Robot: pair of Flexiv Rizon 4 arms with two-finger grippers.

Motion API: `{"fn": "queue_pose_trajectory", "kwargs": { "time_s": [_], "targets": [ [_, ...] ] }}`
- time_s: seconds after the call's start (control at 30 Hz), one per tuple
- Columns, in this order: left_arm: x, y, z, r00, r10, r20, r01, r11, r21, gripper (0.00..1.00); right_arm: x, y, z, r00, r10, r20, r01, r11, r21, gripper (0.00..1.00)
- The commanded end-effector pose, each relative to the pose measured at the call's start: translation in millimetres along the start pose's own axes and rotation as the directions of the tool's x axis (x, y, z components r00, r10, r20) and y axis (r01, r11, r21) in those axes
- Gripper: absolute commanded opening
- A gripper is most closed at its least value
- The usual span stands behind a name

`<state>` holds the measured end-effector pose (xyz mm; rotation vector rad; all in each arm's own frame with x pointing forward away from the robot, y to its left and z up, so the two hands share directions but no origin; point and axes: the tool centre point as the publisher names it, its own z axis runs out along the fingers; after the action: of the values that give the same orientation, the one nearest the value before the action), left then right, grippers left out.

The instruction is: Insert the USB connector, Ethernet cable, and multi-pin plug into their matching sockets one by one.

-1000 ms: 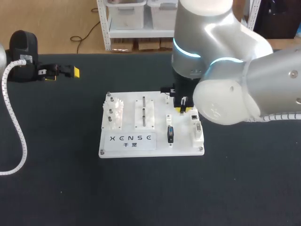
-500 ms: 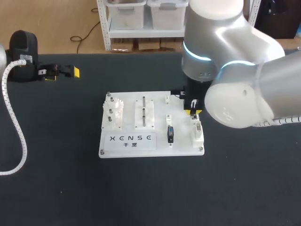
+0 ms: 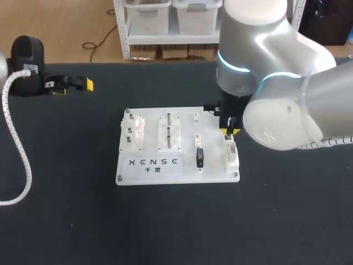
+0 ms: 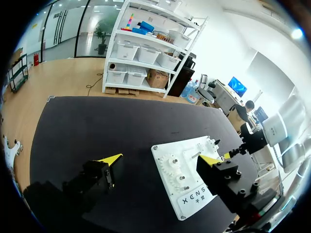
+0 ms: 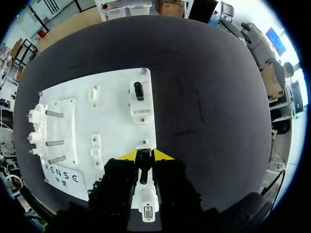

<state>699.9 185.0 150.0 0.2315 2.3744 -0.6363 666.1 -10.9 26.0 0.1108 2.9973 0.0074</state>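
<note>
Hovering over the far right part of the white board [image 3: 214, 165], the right gripper [image 3: 229, 131] pinches a small dark plug [image 5: 144, 167], probably to line it up with a socket below. The left gripper [image 4: 160, 160], spread and empty, rests far left, out of the way.

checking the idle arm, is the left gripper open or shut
Open. In the left wrist view the left gripper has its yellow-tipped fingers wide apart, with nothing between them.
</note>
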Motion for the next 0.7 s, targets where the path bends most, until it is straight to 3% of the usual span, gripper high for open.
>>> {"fn": "queue_pose_trajectory", "kwargs": {
  "time_s": [0.03, 0.7],
  "targets": [
    [0.0, 0.0, 0.0, 1.0, 0.0, 0.0, 0.0, 1.0, 0.0, 1.0, -0.1, 0.3, 1.0, 1.0, 0.002, 0.003, -0.002, 1.0, 0.001, 0.0],
    [0.0, 0.0, 0.0, 1.0, 0.0, 0.0, 0.0, 1.0, 0.0, 1.0, 0.3, 3.8, 8.4, 1.0, 0.004, -0.007, -0.004, 1.0, 0.008, 0.0]
  ]
}}
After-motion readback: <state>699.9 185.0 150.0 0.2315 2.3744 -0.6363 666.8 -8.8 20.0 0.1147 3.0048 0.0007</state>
